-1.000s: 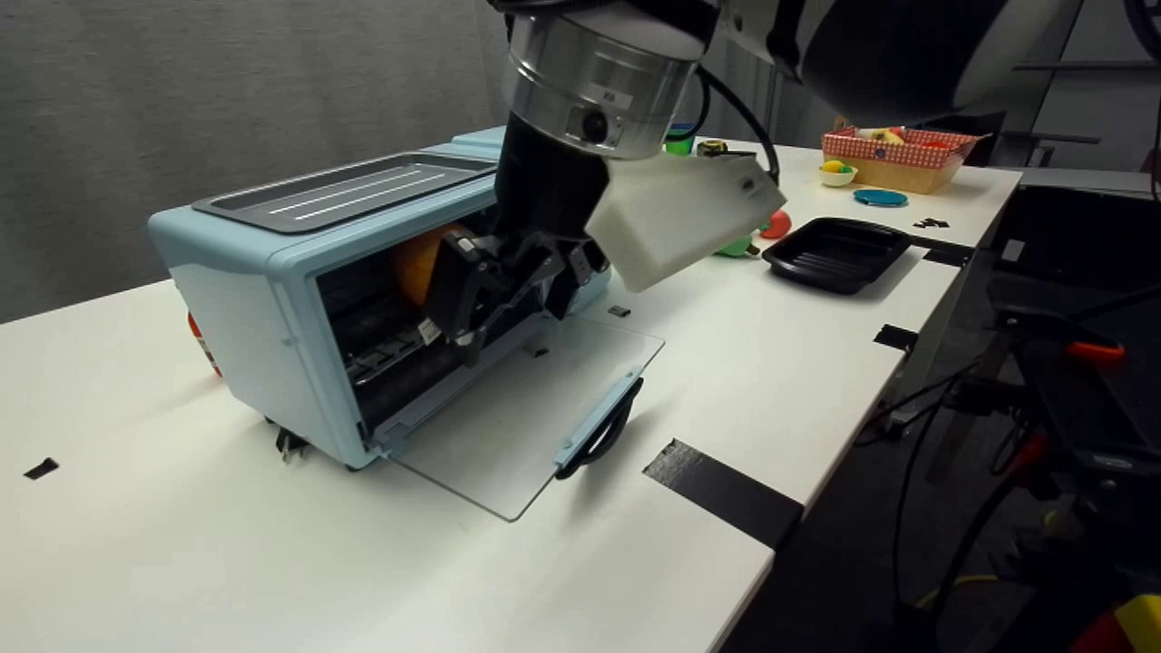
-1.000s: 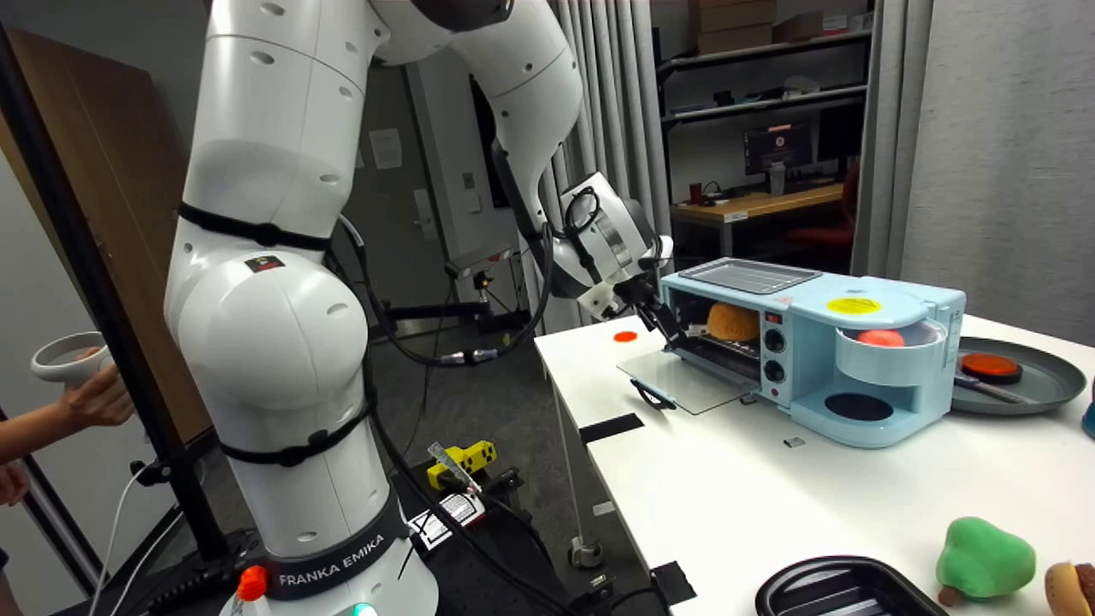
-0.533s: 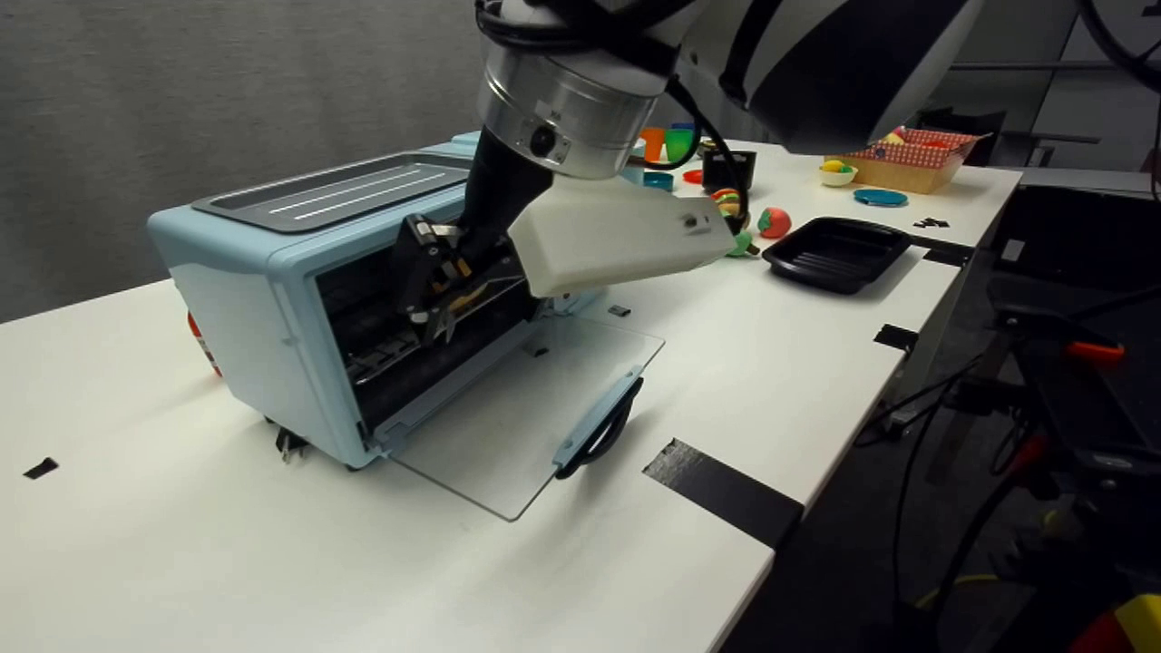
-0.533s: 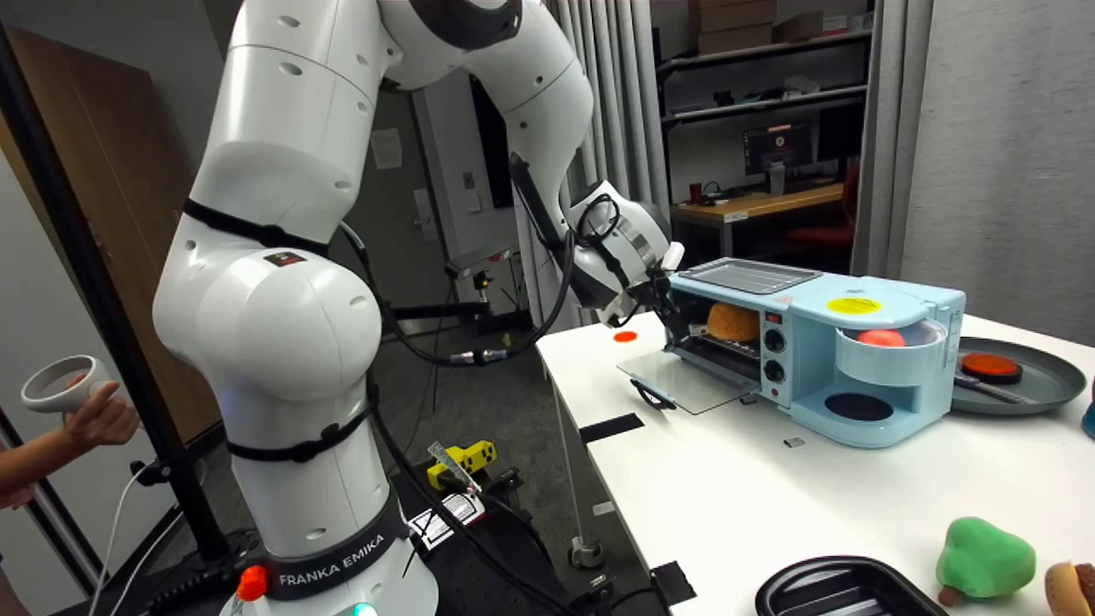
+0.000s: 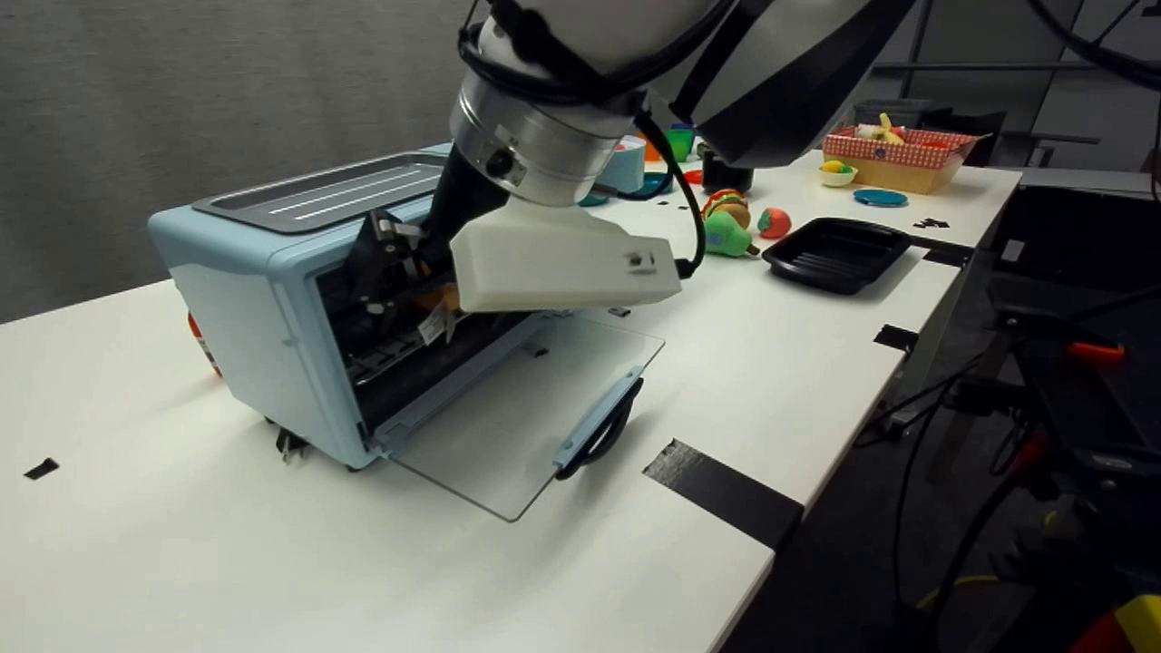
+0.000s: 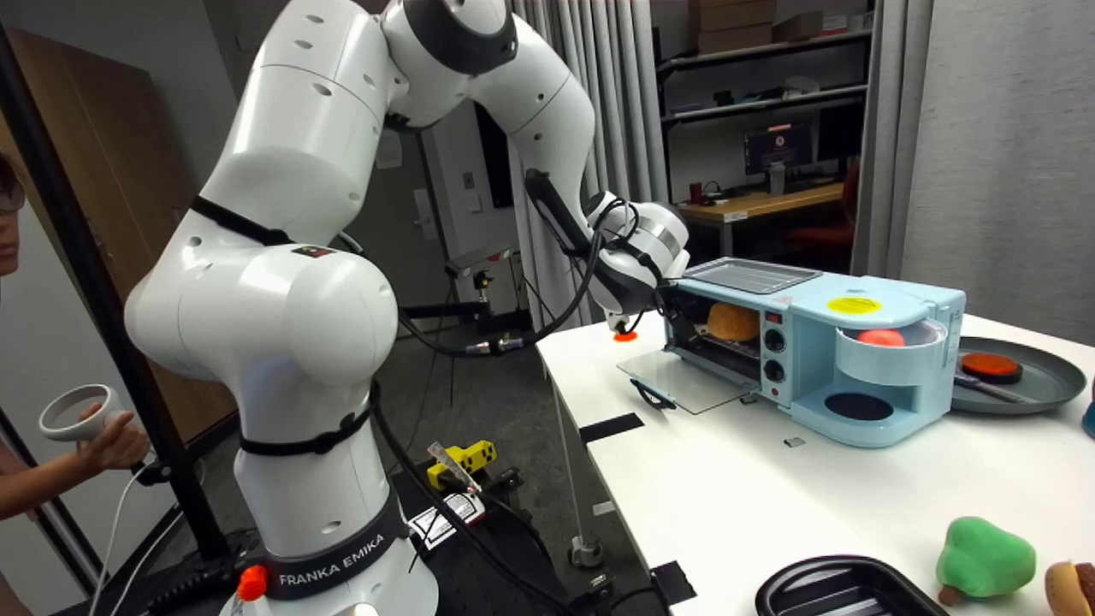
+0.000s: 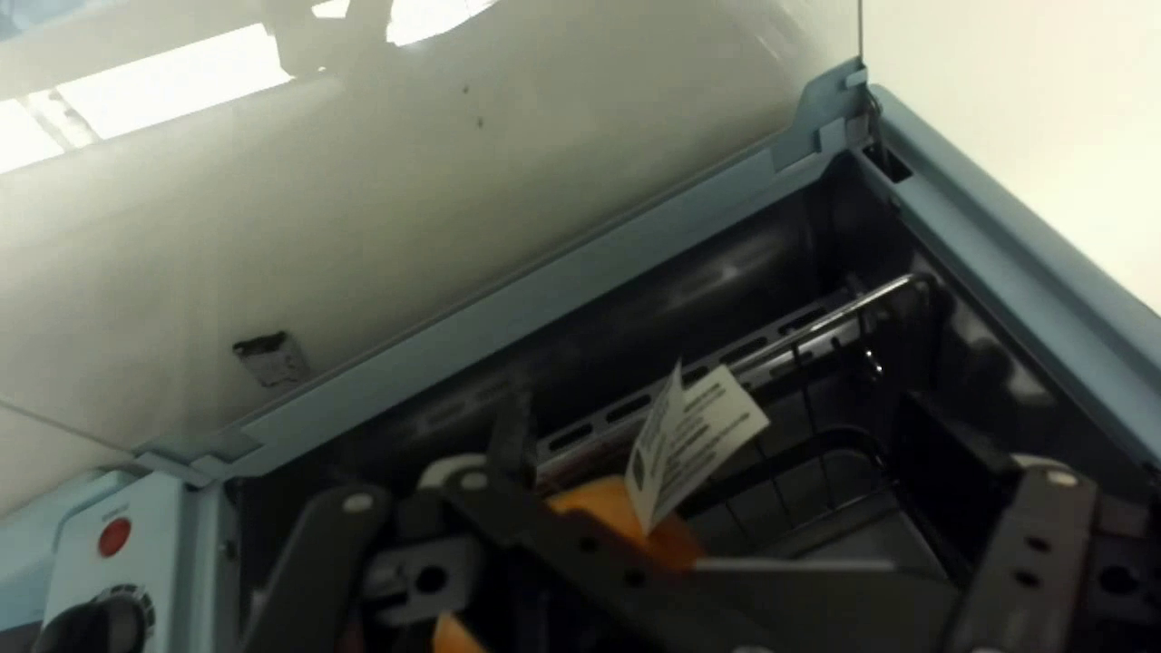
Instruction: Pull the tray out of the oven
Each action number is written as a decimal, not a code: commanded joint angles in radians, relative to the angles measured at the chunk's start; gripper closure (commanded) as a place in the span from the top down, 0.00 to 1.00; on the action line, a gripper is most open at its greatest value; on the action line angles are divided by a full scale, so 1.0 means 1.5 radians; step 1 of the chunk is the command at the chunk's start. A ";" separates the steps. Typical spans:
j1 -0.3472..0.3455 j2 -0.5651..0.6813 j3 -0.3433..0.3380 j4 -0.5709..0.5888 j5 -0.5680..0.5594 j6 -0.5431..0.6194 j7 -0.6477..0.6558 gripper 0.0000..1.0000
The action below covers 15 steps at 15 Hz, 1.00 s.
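The light-blue oven (image 5: 227, 299) stands on the table with its glass door (image 5: 517, 426) down; it shows in both exterior views (image 6: 907, 295). The tray, a wire rack, lies inside the oven; its front bar (image 7: 857, 308) shows in the wrist view. A round orange-brown item (image 6: 733, 323) with a white paper tag (image 7: 694, 444) sits on the rack. My gripper (image 7: 717, 422) is open, with its fingers wide apart over the rack inside the oven opening. It is also at the opening in both exterior views (image 5: 399, 295) (image 6: 680, 329). The arm hides part of the rack.
A grey pan (image 5: 345, 190) lies on the oven's top. A black shallow dish (image 5: 834, 258), a green pear toy (image 5: 726, 234) and a strawberry toy (image 5: 774, 223) are on the table. A basket (image 5: 898, 172) stands farther back. The door handle (image 5: 606, 435) sticks out in front.
My gripper has moved from in front of the opening further into the oven, toward the end away from the knobs, and has tilted. The oven, door and rack look unmoved.
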 commanded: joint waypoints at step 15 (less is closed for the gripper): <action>0.204 0.178 -0.251 0.082 -0.010 0.098 0.234 1.00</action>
